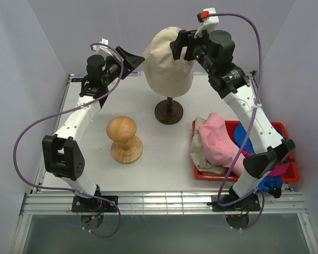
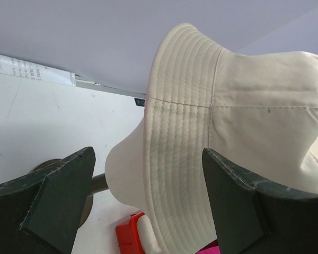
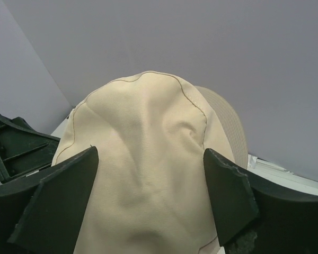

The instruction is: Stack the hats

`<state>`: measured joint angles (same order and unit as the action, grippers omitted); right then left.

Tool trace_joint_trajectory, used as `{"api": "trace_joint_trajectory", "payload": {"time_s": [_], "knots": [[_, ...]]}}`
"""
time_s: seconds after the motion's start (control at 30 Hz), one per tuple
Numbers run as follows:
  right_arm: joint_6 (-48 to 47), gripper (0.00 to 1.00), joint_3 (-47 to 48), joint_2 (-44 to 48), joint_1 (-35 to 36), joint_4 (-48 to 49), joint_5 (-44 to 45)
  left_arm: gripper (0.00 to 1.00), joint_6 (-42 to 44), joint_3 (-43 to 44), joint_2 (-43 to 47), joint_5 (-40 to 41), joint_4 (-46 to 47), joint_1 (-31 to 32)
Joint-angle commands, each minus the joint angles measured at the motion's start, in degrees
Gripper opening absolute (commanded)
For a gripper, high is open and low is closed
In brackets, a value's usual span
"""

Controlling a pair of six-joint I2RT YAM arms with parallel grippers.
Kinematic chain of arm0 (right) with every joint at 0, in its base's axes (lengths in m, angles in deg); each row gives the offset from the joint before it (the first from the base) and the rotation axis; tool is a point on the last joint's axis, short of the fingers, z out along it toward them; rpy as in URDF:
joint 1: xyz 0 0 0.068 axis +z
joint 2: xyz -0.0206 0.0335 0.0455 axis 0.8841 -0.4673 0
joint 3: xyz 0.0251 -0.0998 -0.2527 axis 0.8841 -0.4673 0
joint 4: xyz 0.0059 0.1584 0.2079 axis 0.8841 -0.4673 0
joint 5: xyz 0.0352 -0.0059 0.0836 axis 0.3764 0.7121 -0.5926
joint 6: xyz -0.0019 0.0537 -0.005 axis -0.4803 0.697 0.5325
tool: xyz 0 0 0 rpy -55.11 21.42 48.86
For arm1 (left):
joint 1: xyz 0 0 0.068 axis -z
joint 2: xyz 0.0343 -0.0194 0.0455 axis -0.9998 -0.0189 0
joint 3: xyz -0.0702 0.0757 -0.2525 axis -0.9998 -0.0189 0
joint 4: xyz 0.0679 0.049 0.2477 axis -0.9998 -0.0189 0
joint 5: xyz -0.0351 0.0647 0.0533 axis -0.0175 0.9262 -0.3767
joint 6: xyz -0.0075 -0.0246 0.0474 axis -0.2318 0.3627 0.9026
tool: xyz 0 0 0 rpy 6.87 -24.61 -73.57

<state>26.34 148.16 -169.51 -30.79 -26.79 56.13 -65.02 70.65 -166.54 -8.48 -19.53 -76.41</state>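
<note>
A beige bucket hat (image 1: pixel 168 61) sits on the dark hat stand, whose top is hidden. My left gripper (image 1: pixel 131 59) is open just left of the hat; in the left wrist view its open jaws (image 2: pixel 148 201) frame the stitched brim (image 2: pixel 175 159) without touching it. My right gripper (image 1: pixel 183 45) is open at the hat's upper right. Its wide jaws (image 3: pixel 151 196) stand either side of the creased crown (image 3: pixel 143 159). A light pink hat (image 1: pixel 220 140) lies in the red tray, with bits of a blue cap (image 1: pixel 243 135) and a magenta cap (image 1: pixel 283 169) beside it.
The dark hat stand (image 1: pixel 169 111) is at mid-table. A round-topped wooden hat block (image 1: pixel 124 138) stands to its front left. The red tray (image 1: pixel 286 129) lies at the right, under the right arm. Beige cloth (image 1: pixel 201 153) shows beneath the pink hat.
</note>
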Motion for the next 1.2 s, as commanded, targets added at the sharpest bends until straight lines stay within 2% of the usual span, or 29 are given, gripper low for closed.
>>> {"api": "trace_joint_trajectory", "payload": {"time_s": [0.0,0.13,0.23,0.33,0.5,0.67,0.77,0.93,1.17], "knots": [[1.76,0.88,-0.84,3.98,-0.85,0.74,-1.26,0.92,-0.96,0.06,0.51,-0.06,4.13,0.23],[3.78,0.98,-0.93,5.3,-1.91,0.83,-1.88,0.92,-2.01,0.33,-0.55,-0.32,5.71,0.23],[6.24,0.95,-2.15,6.44,-3.4,0.75,-2.14,0.92,-2.63,0.33,-1.43,-0.32,6.94,0.23],[11.66,0.93,-4.96,7.76,-9.0,0.83,-5.38,0.92,-3.24,0.68,-2.48,-0.23,7.64,0.32],[21.44,0.93,-9.36,6.89,-18.25,2.94,-23.12,0.92,-5.35,0.51,-3.8,-0.59,10.45,0.23],[30.92,0.94,-14.2,3.47,-24.4,11.27,-38.94,0.92,-7.46,0.07,-5.12,-1.38,14.14,0.32],[35.06,0.95,-17.71,1.62,-25.99,18.02,-43.7,0.91,-8.78,-0.9,-5.21,-1.64,16.42,0.32],[46.4,0.96,-26.22,0.03,-27.05,30.96,-47.58,0.9,-10.89,-1.34,-6.26,-2.69,19.15,0.23],[55.11,0.96,-29.75,-4.09,-27.13,42.13,-48.81,0.84,-13.0,-1.6,-7.41,-3.05,20.82,0.32]]}}
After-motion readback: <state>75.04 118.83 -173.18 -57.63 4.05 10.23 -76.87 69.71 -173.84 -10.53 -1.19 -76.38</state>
